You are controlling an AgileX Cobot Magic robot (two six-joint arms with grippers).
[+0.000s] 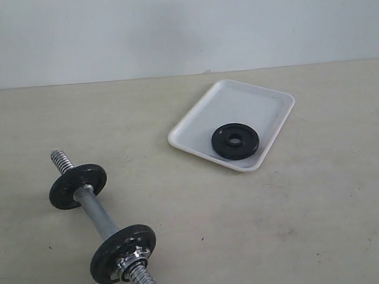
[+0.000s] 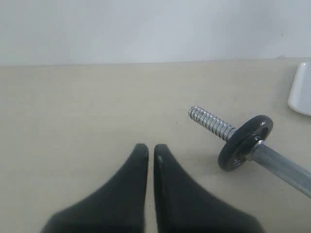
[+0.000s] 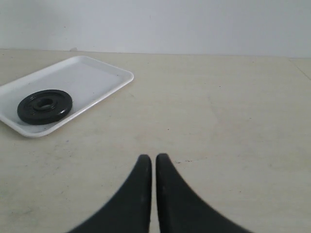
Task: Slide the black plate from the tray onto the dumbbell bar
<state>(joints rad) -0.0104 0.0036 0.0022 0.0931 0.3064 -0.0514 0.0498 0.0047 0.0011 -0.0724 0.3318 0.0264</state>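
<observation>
The black plate (image 1: 235, 139) lies flat in the near end of the white tray (image 1: 238, 99); the right wrist view shows the black plate (image 3: 44, 106) in the tray (image 3: 97, 80) too. The dumbbell bar (image 1: 97, 210) lies on the table at the front left, carrying two black discs and a silver nut near its front end. In the left wrist view the dumbbell bar (image 2: 279, 162) shows a bare threaded end and one disc. My left gripper (image 2: 150, 148) is shut and empty, short of the bar. My right gripper (image 3: 153, 158) is shut and empty, well away from the tray. Neither gripper appears in the exterior view.
A beige tabletop (image 1: 299, 225) carries everything, with a plain pale wall (image 1: 181, 25) behind its far edge. A corner of the tray (image 2: 302, 90) shows at the edge of the left wrist view.
</observation>
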